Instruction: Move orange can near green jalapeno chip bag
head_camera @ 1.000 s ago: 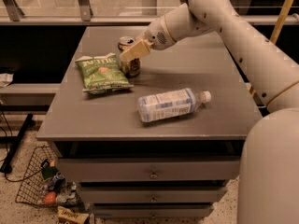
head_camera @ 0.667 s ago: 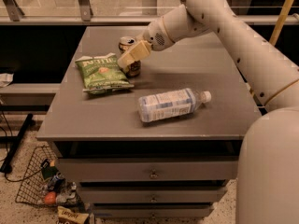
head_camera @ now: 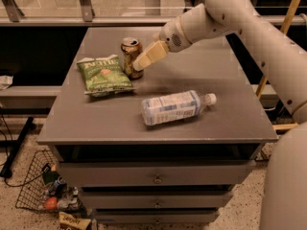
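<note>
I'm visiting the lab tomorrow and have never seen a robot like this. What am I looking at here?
The big white shape is a robot's single arm, ending in a tan gripper. One camera looks down on a grey drawer table. On it lie a green chip bag and a clear water bottle; an orange can stands right beside the bag. The gripper is at the can's side, on the picture's right; it is open and not gripping the can.
</note>
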Robot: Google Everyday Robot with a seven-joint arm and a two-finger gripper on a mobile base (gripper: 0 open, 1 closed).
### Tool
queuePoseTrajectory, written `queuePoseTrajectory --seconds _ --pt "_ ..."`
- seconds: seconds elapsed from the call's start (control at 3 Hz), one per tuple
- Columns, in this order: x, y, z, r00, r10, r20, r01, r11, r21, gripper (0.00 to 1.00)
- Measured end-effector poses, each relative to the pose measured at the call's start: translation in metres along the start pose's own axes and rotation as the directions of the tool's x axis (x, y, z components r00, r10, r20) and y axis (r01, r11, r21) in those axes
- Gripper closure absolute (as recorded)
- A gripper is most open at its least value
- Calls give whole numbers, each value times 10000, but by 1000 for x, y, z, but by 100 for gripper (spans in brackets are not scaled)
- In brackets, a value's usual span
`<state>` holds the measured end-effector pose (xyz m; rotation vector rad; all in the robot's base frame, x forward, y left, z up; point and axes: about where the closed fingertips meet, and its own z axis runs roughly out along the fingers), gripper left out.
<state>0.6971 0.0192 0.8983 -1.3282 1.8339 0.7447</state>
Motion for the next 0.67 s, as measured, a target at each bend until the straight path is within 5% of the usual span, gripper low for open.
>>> queuePoseTrajectory --seconds 0.33,0.67 --pt "26 -6 -65 9980 559 -305 -508 9876 1482 0" --pt "59 -2 -149 9896 1423 -227 -1268 9345 3326 0"
